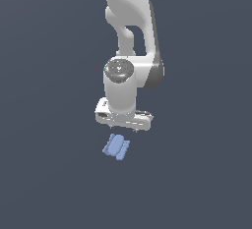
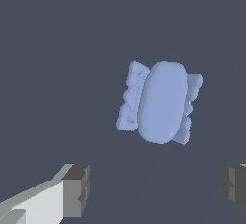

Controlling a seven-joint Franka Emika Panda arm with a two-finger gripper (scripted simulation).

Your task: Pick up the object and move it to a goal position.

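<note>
— Arm first? Hanging over the dark worktop (image 1: 44, 174), wrist pointed down, white gripper (image 1: 124, 125) at the end of it.

— And the jaws? Spread wide, nothing held. Grey pads (image 2: 77, 189) far apart in the wrist view, only bare worktop between them.

— Where's the object (image 1: 116, 147)? Lying flat on the worktop, just beyond and below the gripper in the exterior view, a touch toward that view's left. Not between the jaws; clear of both pads in the wrist view, off to one side of the gap's middle and ahead of it.

— Long axis? Running roughly across the line joining the two pads, tilted a little. Smooth rounded hump along the middle, lumpy bumps down both long flanks. Narrow way facing the pads, so probably closing across the bumpy sides.

— Next move, then? Likely a short shift to centre the gap over the object (image 2: 161, 103), small wrist turn perhaps, then straight down. Not yet grasped.
</note>
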